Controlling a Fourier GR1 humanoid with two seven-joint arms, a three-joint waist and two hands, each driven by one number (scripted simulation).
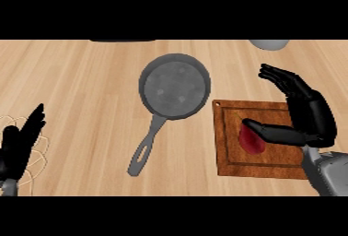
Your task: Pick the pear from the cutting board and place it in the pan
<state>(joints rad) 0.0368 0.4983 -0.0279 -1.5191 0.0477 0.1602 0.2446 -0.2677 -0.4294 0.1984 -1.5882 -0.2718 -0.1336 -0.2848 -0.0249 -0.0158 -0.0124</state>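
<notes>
A dark red pear [252, 141] lies on the brown wooden cutting board [234, 161] at the right. My right hand [309, 115] hovers over the board, open, its fingers stretched toward the far side and its thumb [272, 131] lying across the pear's right side. The grey pan [175, 86] sits left of the board, its handle [145, 150] pointing toward me. My left hand [19, 140] rests open at the left edge, fingers up.
A pale wire object [38, 156] lies by the left hand. A grey rounded object [269, 44] shows at the far right edge of the counter, and a dark object [122, 40] at the far middle.
</notes>
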